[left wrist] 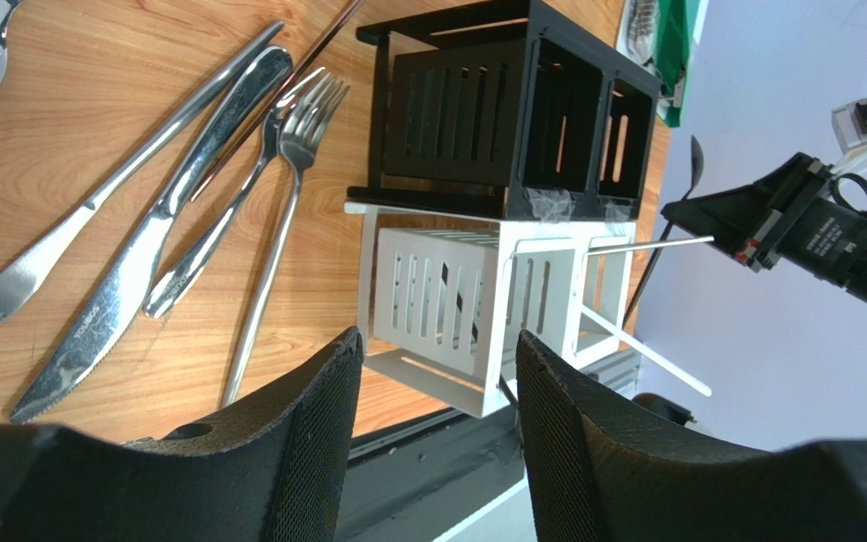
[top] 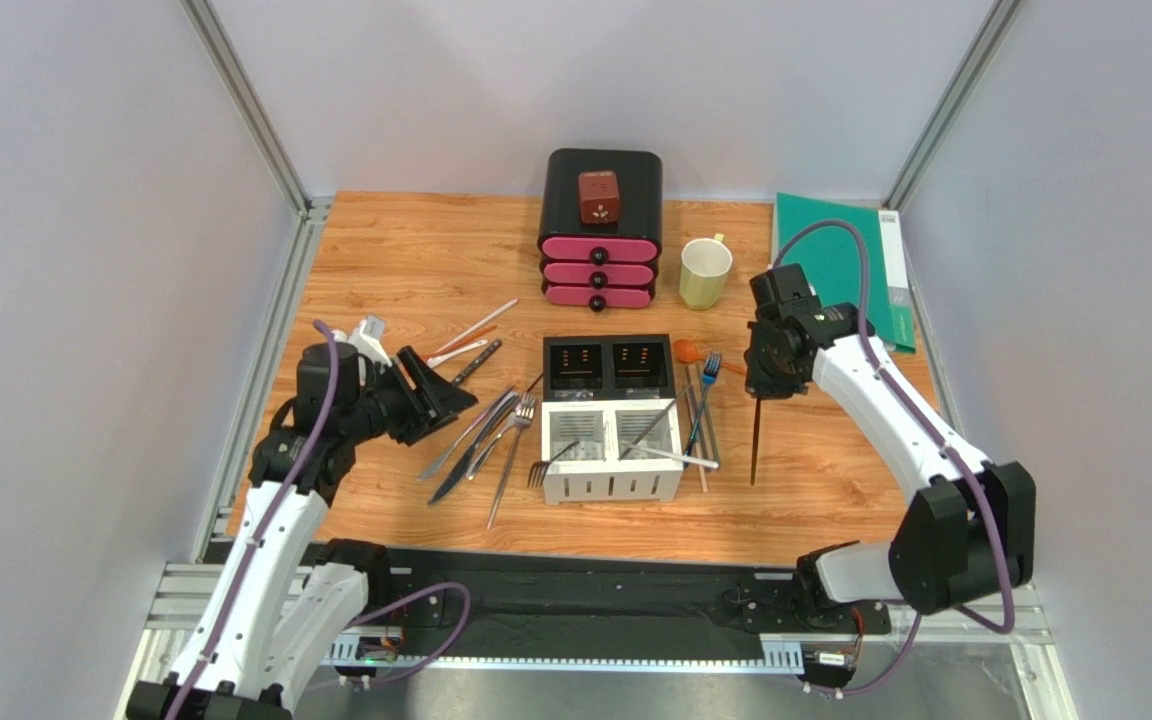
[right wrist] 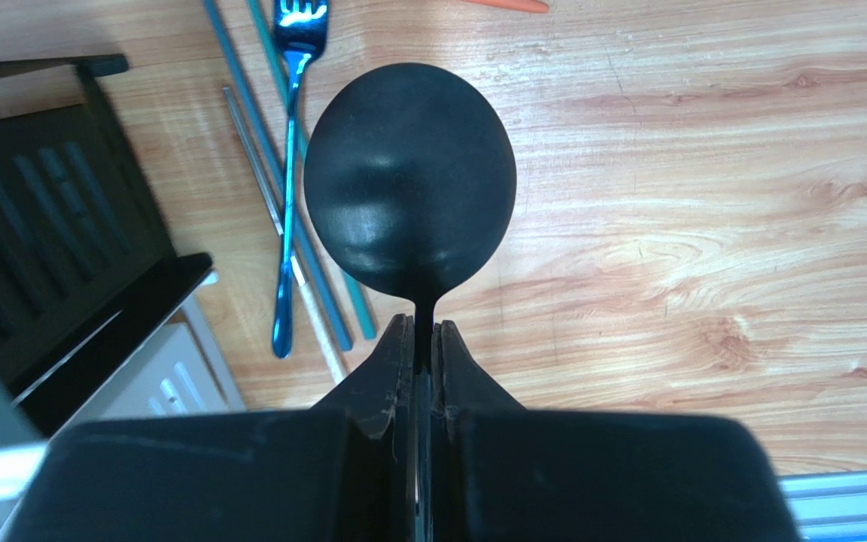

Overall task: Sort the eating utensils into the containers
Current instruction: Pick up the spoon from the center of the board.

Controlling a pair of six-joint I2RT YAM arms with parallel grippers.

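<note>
Gripping the thin neck of a black plastic spoon point(right wrist: 410, 181), the right gripper point(right wrist: 425, 344) has its jaws closed on it; the round matte bowl sticks out over the wooden table point(right wrist: 687, 226), right of the caddy point(top: 612, 483). The square caddy has two white slotted compartments and two black. Shiny metal knives and forks point(left wrist: 155, 226) lie at its left. The left gripper point(left wrist: 436, 361), textured black fingers point(left wrist: 314, 452) partly open and empty, hovers low, aimed at the caddy.
</note>
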